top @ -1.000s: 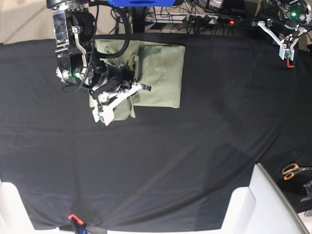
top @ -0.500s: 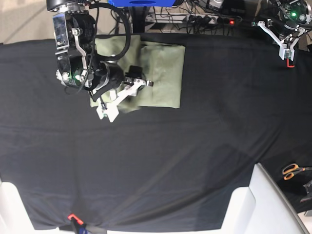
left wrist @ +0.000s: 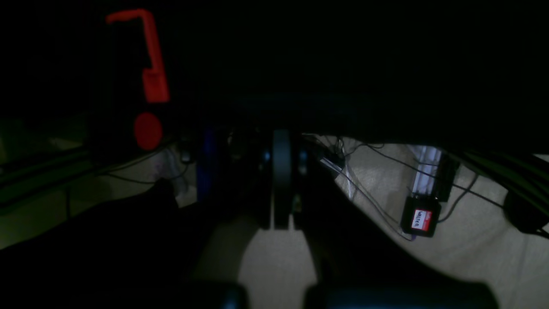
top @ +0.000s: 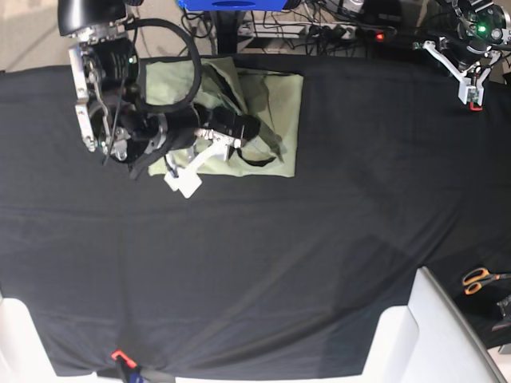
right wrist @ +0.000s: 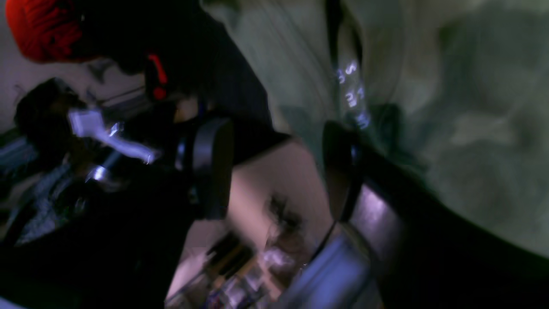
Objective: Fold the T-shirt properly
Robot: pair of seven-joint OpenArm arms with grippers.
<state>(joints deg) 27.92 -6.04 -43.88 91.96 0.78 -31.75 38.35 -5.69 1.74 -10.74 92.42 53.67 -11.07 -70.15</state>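
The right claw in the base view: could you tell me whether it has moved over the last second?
Yes. The right claw has swung up and rightward over the T-shirt, away from its lower-left corner.

T-shirt [top: 267, 120] on table cloth [top: 319, 239] | right claw [top: 209, 155] over it | scissors [top: 479, 279] far corner

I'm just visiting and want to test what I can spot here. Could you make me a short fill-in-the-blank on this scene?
1. The T-shirt is pale ____.
2. It lies on a ____ cloth covering the table.
3. The orange-handled ____ lie at the base view's right edge.
4. The arm over the T-shirt is the robot's ____ arm.

Missing words: green; black; scissors; right
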